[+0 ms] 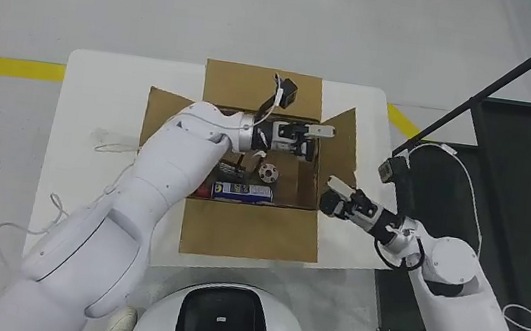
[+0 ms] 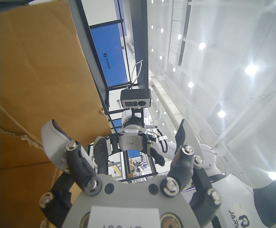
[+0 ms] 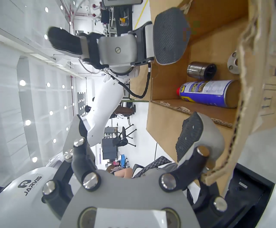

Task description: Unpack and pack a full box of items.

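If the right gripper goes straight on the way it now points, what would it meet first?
Most likely the left gripper, facing it over the open box, though depth is unclear.

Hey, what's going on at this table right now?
A two-armed robot is at an open cardboard box. Its left pincer, open, is over the box's inside; the right pincer, also open, is by the box's right flap. A blue spray can and a metal cylinder lie inside, neither gripped.
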`<state>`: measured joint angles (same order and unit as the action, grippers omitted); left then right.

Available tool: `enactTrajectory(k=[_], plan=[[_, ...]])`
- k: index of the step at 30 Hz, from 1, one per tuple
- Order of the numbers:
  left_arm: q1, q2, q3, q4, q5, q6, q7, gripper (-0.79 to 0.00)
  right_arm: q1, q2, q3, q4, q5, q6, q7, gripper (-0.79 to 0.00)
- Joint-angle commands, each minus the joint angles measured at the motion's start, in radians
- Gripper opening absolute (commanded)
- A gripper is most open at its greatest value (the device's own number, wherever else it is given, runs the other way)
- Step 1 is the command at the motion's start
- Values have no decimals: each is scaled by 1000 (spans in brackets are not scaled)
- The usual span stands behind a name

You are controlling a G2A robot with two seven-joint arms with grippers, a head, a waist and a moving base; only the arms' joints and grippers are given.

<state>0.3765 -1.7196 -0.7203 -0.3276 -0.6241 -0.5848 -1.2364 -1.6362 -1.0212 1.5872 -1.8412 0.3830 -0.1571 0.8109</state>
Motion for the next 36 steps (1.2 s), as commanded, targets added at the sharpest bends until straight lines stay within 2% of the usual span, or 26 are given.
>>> enactTrajectory(k=[1,5,10,16,22,26,30,33,36], plan=[[-11,13,-11,-7,14,-2,3,0,-12,-1,15,2,5,-15,-34,0],[-21,55,-33,-48,68,-10,11,0,-19,-1,39,24,-56,-30,-109,0],[-10,122,-68,-118,153,-21,22,0,-7,0,46,62,-198,-25,-188,0],[47,206,-134,-243,220,-11,12,0,20,-2,6,132,-333,-19,-241,0],[119,301,-256,-370,321,-9,17,0,51,-5,-36,176,-385,-19,-234,0],[196,371,-365,-485,431,59,30,0,71,-7,-52,198,-400,-24,-226,0],[310,433,-484,-649,542,163,56,0,88,-8,-70,219,-408,-26,-210,0],[398,466,-557,-765,610,235,73,0,104,-9,-85,233,-414,-28,-200,0],[469,487,-603,-835,684,286,110,0,117,-11,-96,240,-415,-34,-199,0]])
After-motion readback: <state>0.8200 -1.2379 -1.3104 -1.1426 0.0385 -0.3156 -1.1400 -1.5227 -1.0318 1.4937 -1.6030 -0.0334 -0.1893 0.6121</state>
